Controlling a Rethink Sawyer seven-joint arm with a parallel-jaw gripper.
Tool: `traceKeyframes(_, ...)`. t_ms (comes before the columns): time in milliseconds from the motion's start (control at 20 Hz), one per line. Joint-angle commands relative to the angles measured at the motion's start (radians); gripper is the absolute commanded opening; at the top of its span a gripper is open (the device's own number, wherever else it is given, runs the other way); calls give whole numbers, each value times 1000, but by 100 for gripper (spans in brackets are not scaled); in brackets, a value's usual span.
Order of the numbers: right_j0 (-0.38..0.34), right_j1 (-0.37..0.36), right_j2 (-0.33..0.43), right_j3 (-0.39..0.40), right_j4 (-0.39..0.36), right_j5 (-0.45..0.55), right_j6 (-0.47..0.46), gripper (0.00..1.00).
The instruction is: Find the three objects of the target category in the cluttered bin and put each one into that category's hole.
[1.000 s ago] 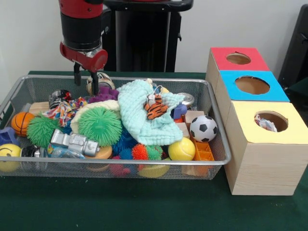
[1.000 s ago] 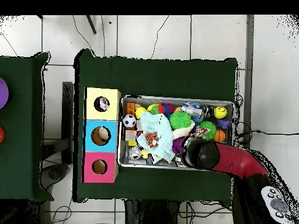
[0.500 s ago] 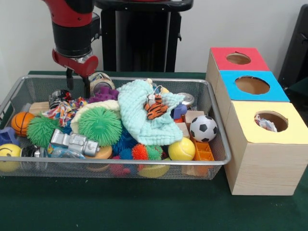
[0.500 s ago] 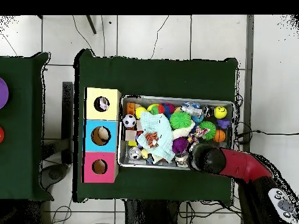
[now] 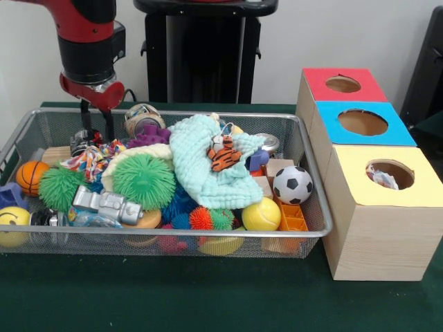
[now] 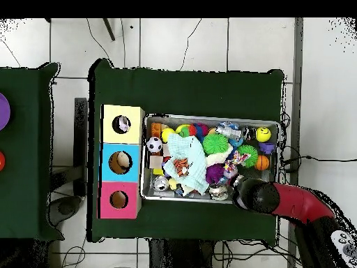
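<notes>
Bench [image 5: 173,297]: a dark green cloth covers it, with open room in front of the bin and a narrow gap between bin and boxes.
Arm [image 5: 86,41]: red and black, it comes down upright over the bin's far left corner; from overhead it reaches in across the bin's lower right rim.
Bin [image 5: 173,238]: a wire mesh tray heaped to the rim with toys, little bare floor showing.
Boxes: three wooden boxes stand in a row just beside the bin, topped red [image 5: 344,84], blue [image 5: 363,123] and yellow [image 5: 387,175], each with a round hole; something pale shows inside the yellow one.
Cloth [image 5: 204,169]: mint green, draped over the middle of the heap, with a small toy tiger [image 5: 223,155] on top.
Balls: a green spiky ball [image 5: 144,181], a soccer ball [image 5: 293,185] and a small basketball [image 5: 31,176] lie well apart from the gripper.
Gripper [image 5: 97,122]: its two dark fingers hang apart, holding nothing, just above the toys at the far left, beside a striped round toy [image 5: 142,119].
</notes>
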Motion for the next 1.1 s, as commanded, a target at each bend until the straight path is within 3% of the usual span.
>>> traceKeyframes(50, -28, 88, 115, -41, -96, -59, -174, 100)
traceKeyframes(200, -28, 59, 131, -28, -89, -45, -161, 100)
traceKeyframes(550, -43, -82, 189, 23, -17, 86, -189, 100)
traceKeyframes(950, -31, -133, 232, -18, 30, 201, -204, 100)
traceKeyframes(1100, -33, -112, 247, -43, 35, 212, -200, 100)
